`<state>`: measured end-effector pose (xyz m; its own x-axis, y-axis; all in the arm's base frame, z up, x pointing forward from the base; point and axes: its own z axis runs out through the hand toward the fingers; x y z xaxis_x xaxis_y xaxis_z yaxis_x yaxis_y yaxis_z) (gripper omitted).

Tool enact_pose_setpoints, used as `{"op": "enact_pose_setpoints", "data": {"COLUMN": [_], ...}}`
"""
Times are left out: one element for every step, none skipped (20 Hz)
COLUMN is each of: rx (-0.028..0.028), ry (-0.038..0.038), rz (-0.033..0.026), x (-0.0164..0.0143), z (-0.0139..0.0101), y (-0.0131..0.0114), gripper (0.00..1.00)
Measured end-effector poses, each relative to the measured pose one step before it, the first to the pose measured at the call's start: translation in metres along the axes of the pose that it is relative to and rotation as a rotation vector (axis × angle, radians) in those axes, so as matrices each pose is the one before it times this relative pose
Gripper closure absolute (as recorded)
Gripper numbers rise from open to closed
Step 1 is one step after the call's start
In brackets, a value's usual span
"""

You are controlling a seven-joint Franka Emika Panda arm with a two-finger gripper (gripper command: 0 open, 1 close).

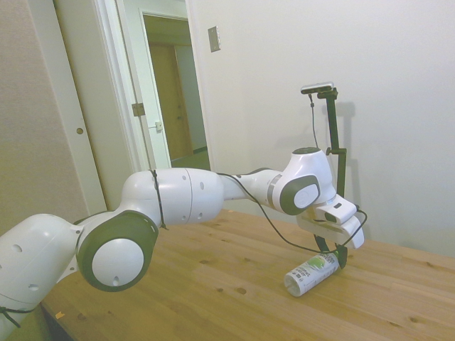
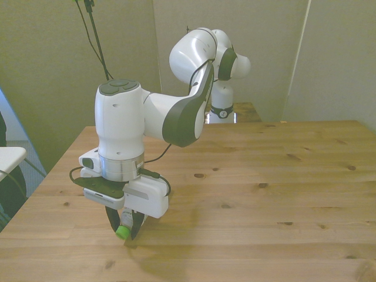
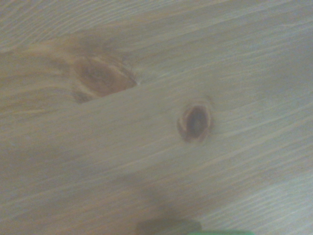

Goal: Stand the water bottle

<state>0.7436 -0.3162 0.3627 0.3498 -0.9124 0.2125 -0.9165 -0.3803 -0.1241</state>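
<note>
Water bottle lies tilted on the wooden counter, base end down on the wood, green cap end raised. Gripper reaches down over the cap end, fingers pinching the bottle near its neck. Wrist view: blurred wood grain, two knots.

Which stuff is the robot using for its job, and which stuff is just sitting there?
For the job:
- water bottle, lying tilted on the table
- pincer, closed on the bottle's green-capped end

Just there:
- wooden table
- open door and wall plate in the background
</note>
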Motion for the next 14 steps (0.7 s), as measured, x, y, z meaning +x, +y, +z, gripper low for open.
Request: {"op": "enact_pose_setpoints", "data": {"rx": [-0.00026,0.00001,0.00050,0.00137,0.00275,0.00410,0.00528,0.00690,0.00818,0.00956,0.01291,0.01207,0.01158,0.01311], "ry": [-0.00035,-0.00001,0.00042,0.00122,0.00206,0.00269,0.00330,0.00232,0.00174,0.00198,0.00064,-0.00055,-0.00275,-0.00123], "rz": [0.00000,-0.00009,-0.00013,-0.00014,-0.00036,-0.00091,-0.00124,-0.00179,-0.00238,-0.00313,-0.00574,-0.00545,-0.00582,-0.00788], "x": [0.00002,0.00007,0.00011,0.00021,0.00028,0.00029,0.00026,-0.00018,-0.00068,-0.00109,-0.00251,-0.00332,-0.00508,-0.00633], "z": [-0.00021,-0.00018,-0.00036,-0.00085,-0.00164,-0.00258,-0.00331,-0.00429,-0.00526,-0.00673,-0.00930,-0.00860,-0.00996,-0.01019], "y": [-0.00001,0.00000,-0.00010,-0.00031,-0.00067,-0.00106,-0.00136,-0.00179,-0.00225,-0.00290,-0.00440,-0.00444,-0.00476,-0.00486], "gripper": [1.00,1.00,1.00,1.00,1.00,1.00,1.00,1.00,1.00,1.00,1.00,1.00,1.00,1.00]}}
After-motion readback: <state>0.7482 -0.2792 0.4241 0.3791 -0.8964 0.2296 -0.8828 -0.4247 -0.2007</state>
